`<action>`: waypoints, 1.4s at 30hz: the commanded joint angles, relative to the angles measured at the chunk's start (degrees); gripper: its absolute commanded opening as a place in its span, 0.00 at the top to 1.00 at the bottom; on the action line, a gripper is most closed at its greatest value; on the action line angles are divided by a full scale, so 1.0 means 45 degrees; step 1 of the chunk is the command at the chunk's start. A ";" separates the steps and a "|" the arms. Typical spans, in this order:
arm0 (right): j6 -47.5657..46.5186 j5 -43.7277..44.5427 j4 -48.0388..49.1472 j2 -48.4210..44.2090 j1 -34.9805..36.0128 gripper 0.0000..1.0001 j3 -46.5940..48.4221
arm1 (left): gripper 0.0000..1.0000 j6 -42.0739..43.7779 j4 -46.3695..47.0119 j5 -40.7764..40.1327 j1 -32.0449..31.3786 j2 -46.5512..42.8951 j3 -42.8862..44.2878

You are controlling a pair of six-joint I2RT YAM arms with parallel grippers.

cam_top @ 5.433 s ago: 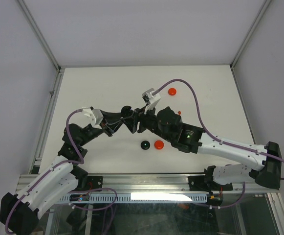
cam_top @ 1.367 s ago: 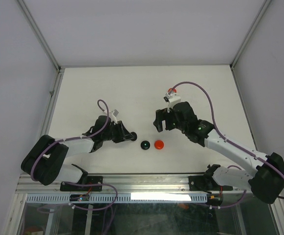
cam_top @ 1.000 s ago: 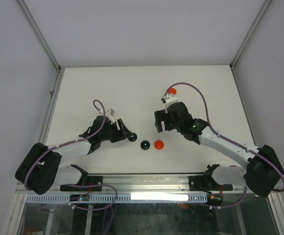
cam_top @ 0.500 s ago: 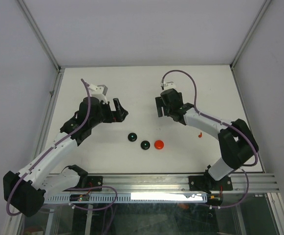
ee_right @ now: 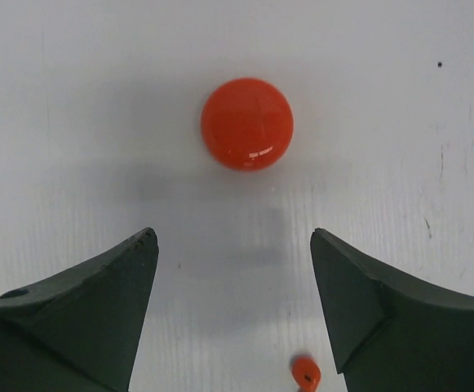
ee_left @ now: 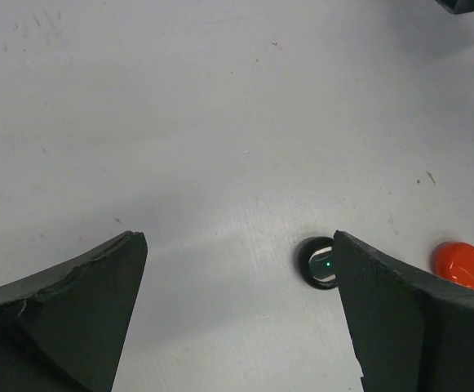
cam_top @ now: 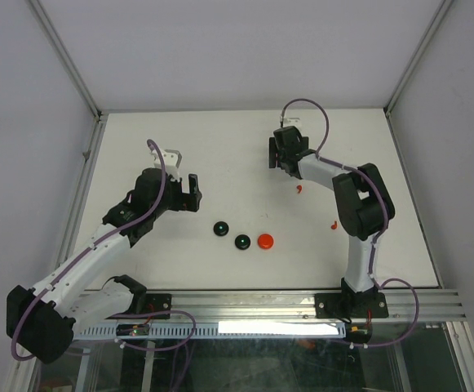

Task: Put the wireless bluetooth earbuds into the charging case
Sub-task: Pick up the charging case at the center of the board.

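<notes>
Probably a robotics lab: white table, aluminium rail, plain grey enclosure walls.

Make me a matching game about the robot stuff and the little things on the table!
Things
1. left gripper
2. right gripper
3. tiny red earbud
4. row of three discs

Descriptions
A. black, black, red, from left to right
B. open, a lone red disc ahead of its fingers
C. lying loose, apart from every disc
D. open, a black disc with a green light beside one finger

Pairs: 1-D, 2-B, 3-C, 4-A
</notes>
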 commanded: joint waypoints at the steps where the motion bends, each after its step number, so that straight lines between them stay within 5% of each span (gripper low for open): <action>1: 0.0126 -0.0780 0.1252 0.0726 -0.0636 0.23 0.1356 | 0.01 0.0741 0.0834 -0.0315 0.0124 -0.0215 -0.0050; 15: -0.0650 -0.3521 0.1038 0.2770 -0.1755 0.31 0.3055 | 0.03 0.0751 0.0902 0.0437 0.0329 0.0122 -0.0049; 24: -0.0574 -0.3735 0.0435 0.3119 -0.1757 0.46 0.3504 | 0.05 0.0670 0.0933 0.0960 0.0474 0.0271 -0.0016; 42: -0.2238 -0.5015 0.1677 -0.2156 0.0211 0.54 -0.1414 | 0.08 0.0216 0.1466 0.3537 0.0913 -0.0176 -0.0164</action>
